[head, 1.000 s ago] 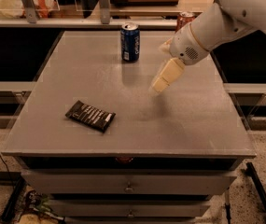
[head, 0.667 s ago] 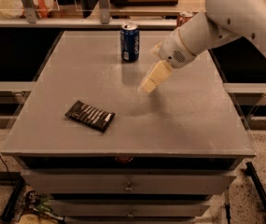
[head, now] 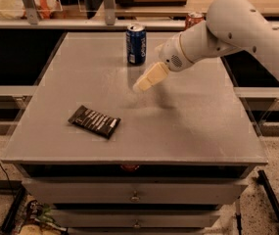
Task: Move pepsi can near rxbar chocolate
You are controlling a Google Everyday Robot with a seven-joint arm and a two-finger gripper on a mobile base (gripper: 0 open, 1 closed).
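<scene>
Grey tabletop [head: 193, 131] fills most of the single camera view, seen from the front and slightly above, with drawer fronts [head: 135, 196] below its near edge. The pepsi can [head: 136, 44], dark blue with a silver top, stands upright near the back edge of the table, a little left of centre. The rxbar chocolate [head: 94, 121], a flat dark wrapped bar with white text lines, lies on the front left part of the table, turned at a slant, well apart from the can.

A white robot arm [head: 237, 28] reaches in from the upper right and slopes down toward the middle of the table. At its end the cream-coloured gripper [head: 140, 85] points down and to the left, hovering above the surface just in front of and slightly right of the pepsi can, not touching it. Its two fingers are wide open, holding nothing. A soft shadow falls on the table beneath it.

Behind the table, partly hidden by the arm, the top of an orange-red soda can [head: 194, 19] shows.
</scene>
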